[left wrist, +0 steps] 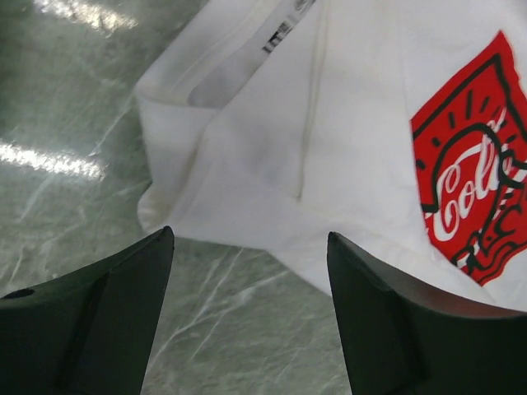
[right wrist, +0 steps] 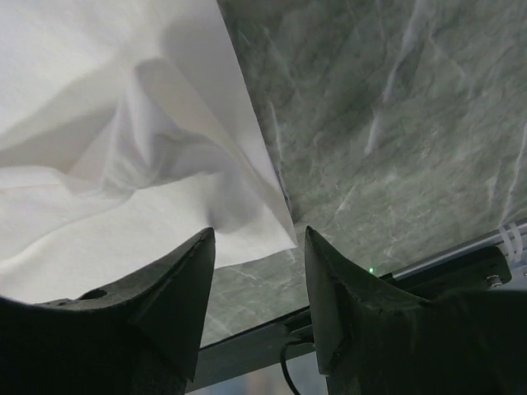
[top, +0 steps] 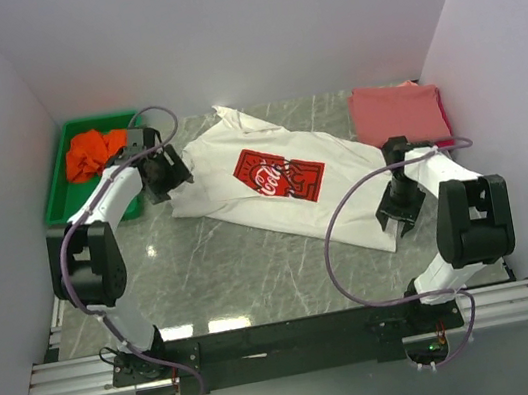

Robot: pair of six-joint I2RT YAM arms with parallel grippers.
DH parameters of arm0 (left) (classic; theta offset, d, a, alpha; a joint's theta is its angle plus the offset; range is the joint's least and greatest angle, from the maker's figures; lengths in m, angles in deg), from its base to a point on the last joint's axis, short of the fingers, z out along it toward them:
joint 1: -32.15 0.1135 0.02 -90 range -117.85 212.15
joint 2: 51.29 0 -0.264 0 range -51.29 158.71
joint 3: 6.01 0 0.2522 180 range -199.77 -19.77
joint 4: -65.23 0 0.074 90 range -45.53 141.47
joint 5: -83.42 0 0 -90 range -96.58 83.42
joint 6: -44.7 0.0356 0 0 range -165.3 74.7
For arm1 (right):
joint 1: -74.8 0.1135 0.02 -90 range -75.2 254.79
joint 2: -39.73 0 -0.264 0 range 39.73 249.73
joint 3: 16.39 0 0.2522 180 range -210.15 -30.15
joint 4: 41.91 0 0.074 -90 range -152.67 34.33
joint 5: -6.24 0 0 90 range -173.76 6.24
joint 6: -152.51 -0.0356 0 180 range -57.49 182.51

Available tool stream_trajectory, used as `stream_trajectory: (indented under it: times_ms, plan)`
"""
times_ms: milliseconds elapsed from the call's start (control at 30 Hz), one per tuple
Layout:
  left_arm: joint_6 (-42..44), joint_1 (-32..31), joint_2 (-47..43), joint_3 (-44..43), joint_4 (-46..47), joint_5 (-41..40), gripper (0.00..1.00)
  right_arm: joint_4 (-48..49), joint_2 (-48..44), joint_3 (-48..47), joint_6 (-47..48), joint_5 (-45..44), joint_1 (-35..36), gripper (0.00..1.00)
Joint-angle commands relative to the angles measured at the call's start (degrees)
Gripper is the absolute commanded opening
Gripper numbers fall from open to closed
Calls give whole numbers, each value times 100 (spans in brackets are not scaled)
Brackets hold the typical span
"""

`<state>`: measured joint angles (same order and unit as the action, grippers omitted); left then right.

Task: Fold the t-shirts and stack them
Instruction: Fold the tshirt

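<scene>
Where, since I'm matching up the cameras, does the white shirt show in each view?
Top external: the white shirt lies spread diagonally mid-frame.
Left wrist: the shirt fills the upper right, its red print at the right edge.
Right wrist: the shirt fills the upper left, one corner ending low centre.
Shared landmark: the grey marbled table.

High rear overview, two close downward wrist views, white t-shirt (top: 227,188) common.

Left arm (top: 108,205): I see it bent, reaching forward.
Left gripper (left wrist: 251,239): fingers spread wide, angled down.
Right arm (top: 439,171): folded close in.
Right gripper (right wrist: 259,234): fingers parted, pointing down.
</scene>
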<state>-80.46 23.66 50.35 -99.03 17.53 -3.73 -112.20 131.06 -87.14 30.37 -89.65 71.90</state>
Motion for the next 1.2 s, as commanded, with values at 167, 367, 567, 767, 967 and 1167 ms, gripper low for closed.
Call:
stream_trajectory:
  times_ms: [167,367,567,767,967,1167]
  plan:
    - [-9,190,-804,964,106,-268,75,178,-510,566,-126,281,-228,54]
    - [-70,260,-839,1290,449,-83,74,186,-853,926,-100,299,-440,54]
    - [-176,401,-725,1501,704,75,70,353,-722,997,-64,492,-449,54]
    - [-316,436,-602,1642,879,93,65,520,-467,1014,-20,571,-457,52]
    - [-501,436,-506,1835,1230,338,61,608,-283,1094,-3,712,-449,48]
    - [-571,436,-304,1880,1389,321,59,661,-247,1164,-3,712,-457,45]
